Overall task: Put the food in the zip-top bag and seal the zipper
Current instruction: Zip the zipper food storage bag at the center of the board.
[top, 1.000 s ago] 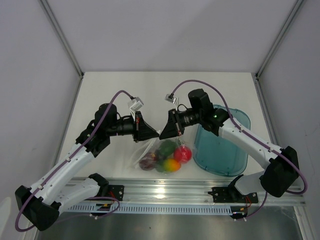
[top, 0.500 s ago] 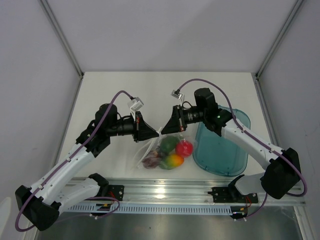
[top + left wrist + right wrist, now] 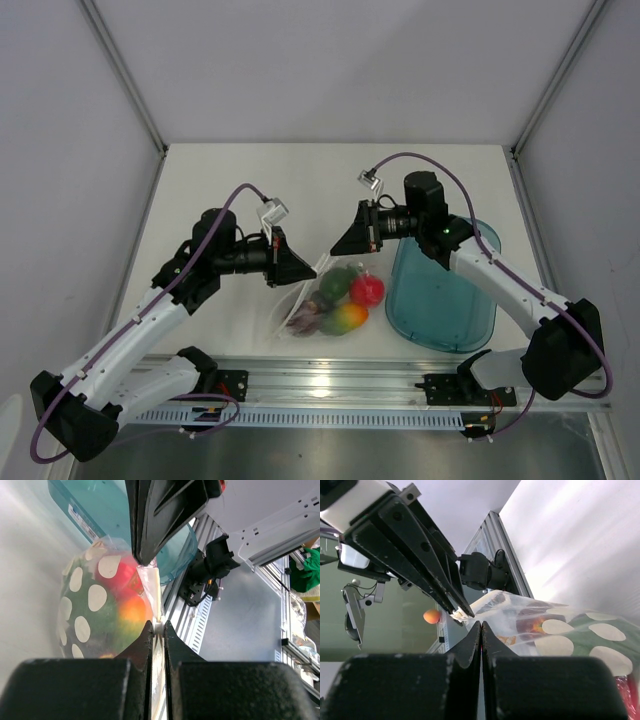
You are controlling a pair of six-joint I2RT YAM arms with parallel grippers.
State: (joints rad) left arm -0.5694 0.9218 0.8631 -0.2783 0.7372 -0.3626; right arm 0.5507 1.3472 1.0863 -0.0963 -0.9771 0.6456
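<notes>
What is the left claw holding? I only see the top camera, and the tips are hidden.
Observer: The left wrist camera shows the left claw shut on the bag's pale edge strip.
Operator: Is the right claw open?
Observer: No; in its wrist camera its fingers press together, the bag just beyond their tips.
Operator: What's on the bag?
Observer: Close up, white round spots.

The zip-top bag (image 3: 290, 306) lies on the tabletop (image 3: 250, 180) with the food (image 3: 367, 290) inside it: red, green, orange-yellow and dark purple pieces; a teal bin (image 3: 440, 300) sits just right of the bag. The left gripper (image 3: 316, 277) and right gripper (image 3: 334, 251), fingers closed, point at the bag's far edge.
</notes>
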